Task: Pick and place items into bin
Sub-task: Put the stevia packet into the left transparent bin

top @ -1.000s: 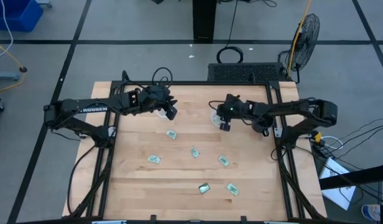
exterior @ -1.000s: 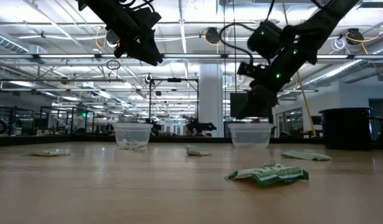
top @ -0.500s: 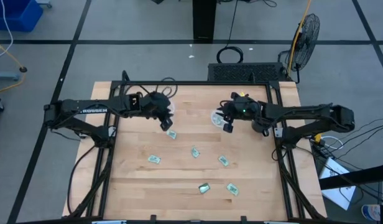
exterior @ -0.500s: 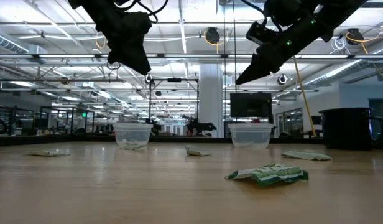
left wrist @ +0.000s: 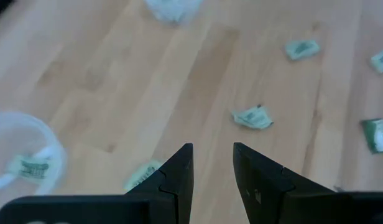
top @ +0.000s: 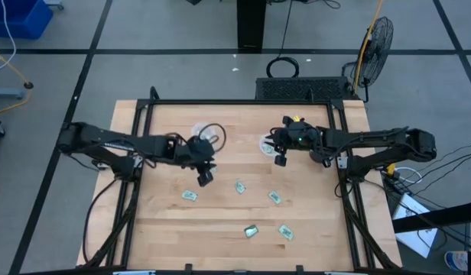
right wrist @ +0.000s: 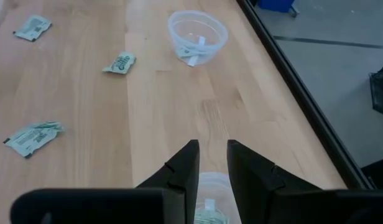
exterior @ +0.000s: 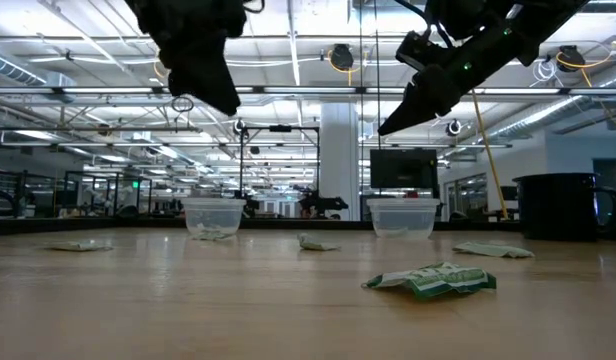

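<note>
Packets, small, flat, pale green and white, crinkly (top: 240, 186), lie scattered over the pale wooden table (top: 167, 229), well apart. The left gripper (top: 205, 176) hangs above them with fingers slightly apart, empty, likely choosing one. The right gripper (top: 280, 159) hovers by a clear plastic bowl (top: 264, 144), fingers narrowly apart. Another clear bowl (top: 207, 135) already holds a packet.
</note>
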### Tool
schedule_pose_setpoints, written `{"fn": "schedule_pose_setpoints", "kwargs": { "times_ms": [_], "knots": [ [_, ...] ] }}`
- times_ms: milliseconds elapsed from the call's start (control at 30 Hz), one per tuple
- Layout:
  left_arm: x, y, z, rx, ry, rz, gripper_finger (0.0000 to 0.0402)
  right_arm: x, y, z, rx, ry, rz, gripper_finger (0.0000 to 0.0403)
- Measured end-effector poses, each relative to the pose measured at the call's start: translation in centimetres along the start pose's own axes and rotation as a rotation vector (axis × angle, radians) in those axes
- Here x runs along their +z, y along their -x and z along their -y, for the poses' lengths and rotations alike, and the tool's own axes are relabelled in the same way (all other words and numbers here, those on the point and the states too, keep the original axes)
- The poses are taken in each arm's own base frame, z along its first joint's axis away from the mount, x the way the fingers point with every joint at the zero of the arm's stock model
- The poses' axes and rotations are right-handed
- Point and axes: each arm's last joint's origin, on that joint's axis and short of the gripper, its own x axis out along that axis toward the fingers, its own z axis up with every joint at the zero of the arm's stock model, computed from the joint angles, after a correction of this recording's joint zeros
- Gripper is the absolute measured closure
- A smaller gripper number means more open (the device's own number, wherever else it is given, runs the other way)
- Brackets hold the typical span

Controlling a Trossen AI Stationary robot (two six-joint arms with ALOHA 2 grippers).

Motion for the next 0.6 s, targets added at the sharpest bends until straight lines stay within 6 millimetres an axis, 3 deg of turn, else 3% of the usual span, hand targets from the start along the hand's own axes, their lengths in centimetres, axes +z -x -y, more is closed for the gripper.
{"fn": "schedule_pose_setpoints", "kwargs": {
  "times_ms": [300, 600],
  "knots": [
    [-1.9, -4.8, 1.3, 0.183, 0.026, -0.093, 0.0282, 0.0, 0.0, 0.0, 0.000, -0.007, 0.000, 0.0328],
    [-3.8, -9.6, 0.7, 0.336, 0.161, -0.183, 0.0282, 0.0, 0.0, 0.0, 0.000, -0.024, -0.005, 0.0328]
  ]
}}
